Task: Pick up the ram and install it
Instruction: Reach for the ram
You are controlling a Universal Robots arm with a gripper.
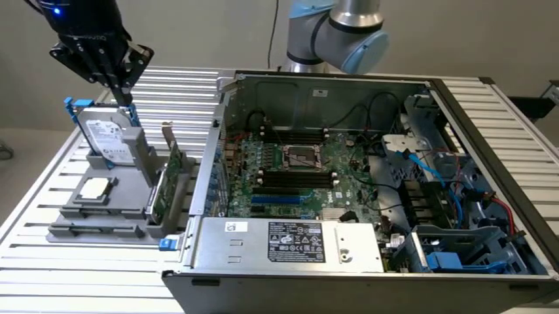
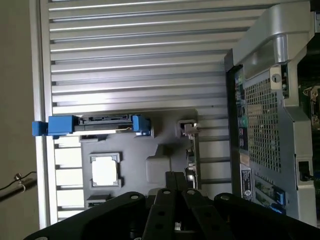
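Note:
My gripper (image 1: 124,99) hangs shut and empty at the exterior view's far left, high over the grey parts holder (image 1: 122,212). In the wrist view its closed fingers (image 2: 175,182) point down at the holder (image 2: 160,167). The ram seems to be the thin dark strip (image 1: 94,230) lying on edge in the holder's front slot, well below the gripper; one end of the ram (image 2: 97,202) peeks out beside my wrist. The open computer case (image 1: 367,258) holds the motherboard (image 1: 358,186) with long black memory slots (image 1: 297,176) beside the processor socket.
On the holder stand a hard drive with blue rails (image 1: 109,140), a processor chip (image 1: 94,190) and a tall green expansion card (image 1: 167,186). The slatted metal table (image 1: 35,216) ends close to the holder. Cables and drive bays crowd the case at the exterior view's right.

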